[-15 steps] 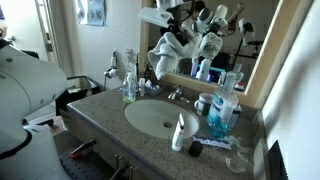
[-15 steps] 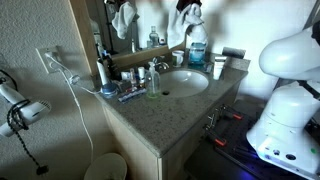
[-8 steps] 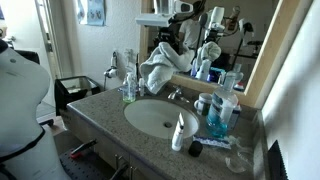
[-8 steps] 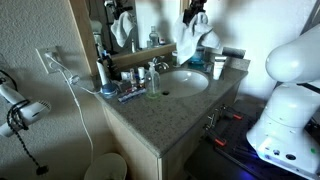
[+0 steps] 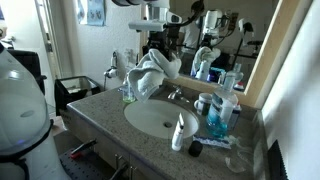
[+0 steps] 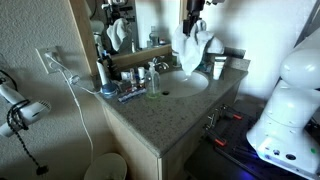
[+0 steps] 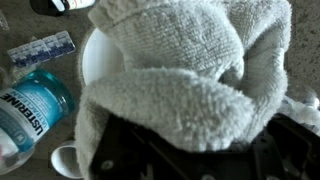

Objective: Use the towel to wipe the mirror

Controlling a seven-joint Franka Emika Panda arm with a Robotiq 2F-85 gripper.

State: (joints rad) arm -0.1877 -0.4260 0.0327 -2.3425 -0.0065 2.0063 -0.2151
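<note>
The towel (image 5: 152,72) hangs in a bunch over the sink (image 5: 160,118), near the mirror (image 5: 250,30), pinched at its top by the hand (image 5: 158,48). I think the hand should press a thick fold flat on the glass and sweep evenly, keeping above the bottles (image 5: 222,108) on the counter (image 5: 100,108).

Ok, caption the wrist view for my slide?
Bunched white terry towel fills the frame, blue Listerine mouthwash bottle at left.

towel (image 5: 152,72) above sink (image 5: 160,117), mouthwash bottle (image 5: 220,113) beside sink, mirror (image 5: 256,25) behind counter (image 5: 100,110)
</note>
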